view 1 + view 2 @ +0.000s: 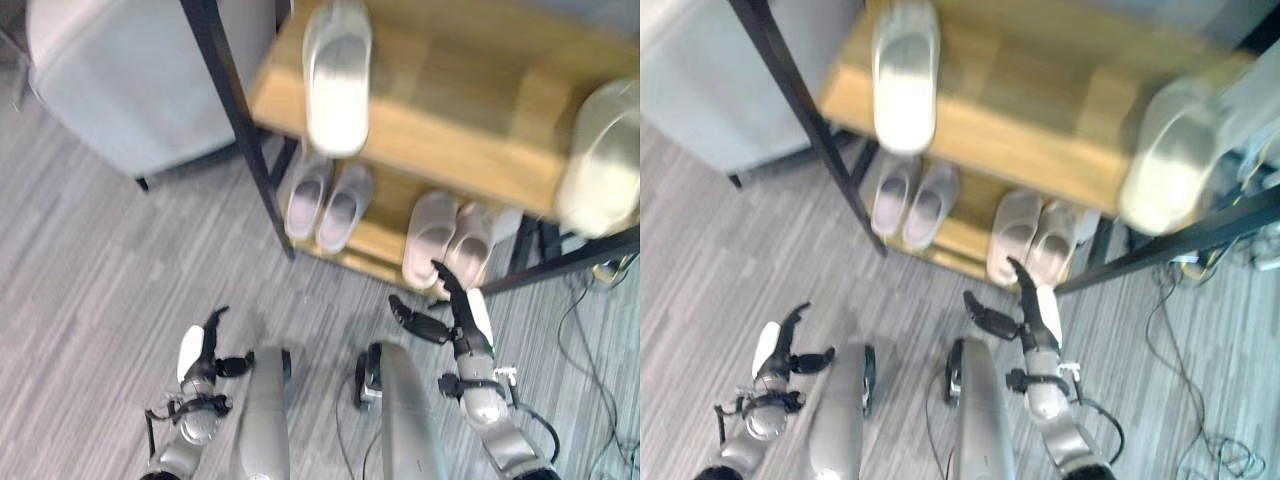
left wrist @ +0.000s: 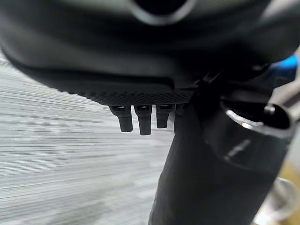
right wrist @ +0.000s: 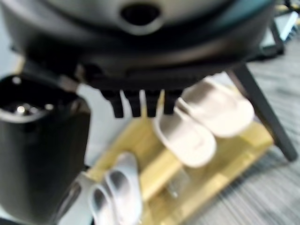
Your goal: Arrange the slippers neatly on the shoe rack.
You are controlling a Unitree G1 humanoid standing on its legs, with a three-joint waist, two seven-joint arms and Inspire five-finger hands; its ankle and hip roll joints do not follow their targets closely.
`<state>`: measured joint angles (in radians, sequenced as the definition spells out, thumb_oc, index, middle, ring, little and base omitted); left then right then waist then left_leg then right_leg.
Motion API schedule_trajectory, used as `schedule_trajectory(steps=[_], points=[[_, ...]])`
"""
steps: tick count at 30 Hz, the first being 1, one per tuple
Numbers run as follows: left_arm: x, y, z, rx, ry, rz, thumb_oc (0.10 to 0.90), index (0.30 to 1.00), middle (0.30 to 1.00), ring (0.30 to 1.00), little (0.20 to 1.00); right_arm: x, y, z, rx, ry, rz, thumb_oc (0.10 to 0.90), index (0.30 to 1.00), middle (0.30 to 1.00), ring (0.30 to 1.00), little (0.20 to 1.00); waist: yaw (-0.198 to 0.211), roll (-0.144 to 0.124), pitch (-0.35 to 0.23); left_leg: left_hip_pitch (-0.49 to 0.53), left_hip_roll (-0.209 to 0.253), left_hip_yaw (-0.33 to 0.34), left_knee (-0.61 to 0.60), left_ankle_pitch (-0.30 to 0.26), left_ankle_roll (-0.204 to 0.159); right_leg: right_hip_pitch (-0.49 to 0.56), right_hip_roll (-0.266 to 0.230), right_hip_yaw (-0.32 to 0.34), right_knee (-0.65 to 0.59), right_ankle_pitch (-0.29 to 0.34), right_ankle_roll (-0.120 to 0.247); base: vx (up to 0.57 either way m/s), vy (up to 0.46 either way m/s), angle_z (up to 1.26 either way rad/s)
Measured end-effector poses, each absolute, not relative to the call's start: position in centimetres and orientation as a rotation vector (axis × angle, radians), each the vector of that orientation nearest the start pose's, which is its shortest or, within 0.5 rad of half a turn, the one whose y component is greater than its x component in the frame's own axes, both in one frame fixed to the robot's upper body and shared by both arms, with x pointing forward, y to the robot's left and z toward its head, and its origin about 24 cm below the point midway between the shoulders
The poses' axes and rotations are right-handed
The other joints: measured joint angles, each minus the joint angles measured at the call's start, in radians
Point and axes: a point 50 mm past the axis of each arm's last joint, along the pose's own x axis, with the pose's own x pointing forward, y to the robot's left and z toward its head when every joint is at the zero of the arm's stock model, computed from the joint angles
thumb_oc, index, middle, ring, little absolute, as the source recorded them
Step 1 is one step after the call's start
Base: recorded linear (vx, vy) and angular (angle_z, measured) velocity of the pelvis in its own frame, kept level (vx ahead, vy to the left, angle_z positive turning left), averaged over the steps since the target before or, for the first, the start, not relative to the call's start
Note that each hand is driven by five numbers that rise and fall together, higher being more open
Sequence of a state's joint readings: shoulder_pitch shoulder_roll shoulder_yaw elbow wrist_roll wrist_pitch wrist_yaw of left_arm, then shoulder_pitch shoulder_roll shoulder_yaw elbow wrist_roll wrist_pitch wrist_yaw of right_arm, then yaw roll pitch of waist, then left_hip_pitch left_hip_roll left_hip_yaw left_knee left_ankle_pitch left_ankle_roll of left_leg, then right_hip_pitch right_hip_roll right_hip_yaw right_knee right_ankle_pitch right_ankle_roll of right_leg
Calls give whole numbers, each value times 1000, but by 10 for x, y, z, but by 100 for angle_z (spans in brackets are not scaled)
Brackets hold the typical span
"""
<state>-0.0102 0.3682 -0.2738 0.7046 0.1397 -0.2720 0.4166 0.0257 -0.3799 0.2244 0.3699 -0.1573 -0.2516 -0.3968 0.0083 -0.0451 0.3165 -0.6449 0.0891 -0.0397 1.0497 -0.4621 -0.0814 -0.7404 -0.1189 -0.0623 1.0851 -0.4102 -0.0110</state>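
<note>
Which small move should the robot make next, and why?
Probably reach the right hand up to straighten the white slipper on the top shelf: it overhangs the front edge, while both lower pairs sit side by side, and both hands are open and hold nothing.

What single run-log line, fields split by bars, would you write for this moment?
left hand: open, empty, over floor | right hand: open, empty, near lower-shelf pair | second lower pair | two slippers on upper shelf
</note>
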Motion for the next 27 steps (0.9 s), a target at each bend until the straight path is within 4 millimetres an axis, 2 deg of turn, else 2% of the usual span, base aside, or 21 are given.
schedule_trajectory(steps=[2, 3, 4, 6, 7, 8, 9, 10, 13, 15, 17, 19, 24, 27], points=[[193, 221, -84, 614, 413, 82, 800, 900, 900, 900, 900, 215, -211, -40, -593, 196, -106, 800, 900, 900, 900, 900, 1, -2, -41, 145, 3, 5, -150, 42, 5, 132, 10, -5, -135, 32, 9, 245, -29, -15], [190, 220, -87, 618, 433, 52, 800, 900, 900, 900, 900, 211, -213, -47, -599, 234, -99, 800, 900, 900, 900, 900, 0, 0, -47, 188, 4, 7, -197, 61, 2, 171, 10, -11, -176, 49, 10, 228, -28, 0], [185, 216, -92, 629, 451, 1, 800, 900, 900, 900, 900, 200, -216, -57, -604, 289, -94, 800, 900, 900, 900, 900, -5, 3, -78, 226, 1, 6, -263, 83, 2, 209, 10, -14, -234, 63, 9, 140, -17, 4], [176, 212, -102, 652, 506, -66, 800, 900, 900, 900, 900, 187, -217, -77, -611, 399, -81, 800, 900, 900, 900, 900, -9, -1, -89, 322, 0, 21, -386, 140, 2, 293, 12, -16, -333, 103, 16, 164, 7, 0], [169, 209, -105, 656, 520, -94, 800, 900, 900, 900, 900, 177, -220, -83, -622, 442, -71, 800, 900, 900, 900, 900, -18, 6, -112, 335, 0, 22, -420, 153, 16, 312, 12, -18, -368, 112, 15, 300, 48, -20], [156, 204, -118, 672, 606, -142, 800, 900, 900, 900, 900, 157, -224, -106, -622, 584, -71, 800, 900, 900, 900, 900, -21, 20, -127, 487, 2, 49, -609, 224, -1, 435, 30, -16, -520, 171, 26, 265, 46, -16], [147, 201, -125, 685, 641, -181, 800, 900, 900, 900, 900, 145, -227, -117, -625, 661, -77, 800, 900, 900, 900, 900, -23, 29, -159, 544, 1, 52, -705, 263, 8, 488, 31, -21, -596, 197, 30, 174, 5, -10], [140, 196, -130, 691, 660, -218, 800, 900, 900, 900, 900, 129, -233, -126, -624, 737, -87, 800, 900, 900, 900, 900, -23, 39, -195, 589, 1, 53, -783, 292, 10, 521, 32, -28, -648, 214, 32, 105, -22, 9], [128, 193, -141, 686, 738, -226, 800, 900, 900, 900, 900, 108, -235, -139, -610, 861, -59, 800, 900, 900, 900, 900, -20, 49, -249, 691, 0, 60, -942, 366, 22, 603, 42, -33, -764, 262, 39, 69, -19, -1], [123, 193, -147, 672, 799, -205, 800, 900, 900, 900, 900, 103, -233, -144, -586, 902, -63, 800, 900, 900, 900, 900, -20, 50, -268, 726, -1, 59, -991, 395, 24, 642, 46, -43, -815, 282, 43, 33, -18, 9], [118, 190, -150, 650, 835, -193, 800, 900, 900, 900, 900, 101, -228, -147, -532, 921, -72, 800, 900, 900, 900, 900, -15, 43, -292, 730, -1, 57, -1006, 396, 25, 646, 44, -45, -833, 288, 47, 19, -28, 6], [115, 190, -153, 612, 870, -162, 800, 900, 900, 900, 900, 95, -225, -151, -503, 955, -79, 800, 900, 900, 900, 900, 5, 47, -318, 740, 1, 60, -1037, 408, 30, 653, 47, -44, -864, 308, 50, 0, 0, 0], [110, 182, -155, 786, 838, -346, 800, 900, 900, 900, 900, 93, -229, -151, -509, 975, -70, 800, 900, 900, 900, 900, 5, 76, -335, 765, -7, 64, -1079, 432, 41, 705, 46, -43, -966, 361, 69, -2, -3, -1], [110, 179, -156, 809, 834, -375, 800, 900, 900, 900, 900, 89, -230, -152, -497, 993, -68, 800, 900, 900, 900, 900, 5, 84, -339, 772, -7, 65, -1094, 442, 42, 741, 51, -43, -1038, 403, 72, -12, -8, -1]])
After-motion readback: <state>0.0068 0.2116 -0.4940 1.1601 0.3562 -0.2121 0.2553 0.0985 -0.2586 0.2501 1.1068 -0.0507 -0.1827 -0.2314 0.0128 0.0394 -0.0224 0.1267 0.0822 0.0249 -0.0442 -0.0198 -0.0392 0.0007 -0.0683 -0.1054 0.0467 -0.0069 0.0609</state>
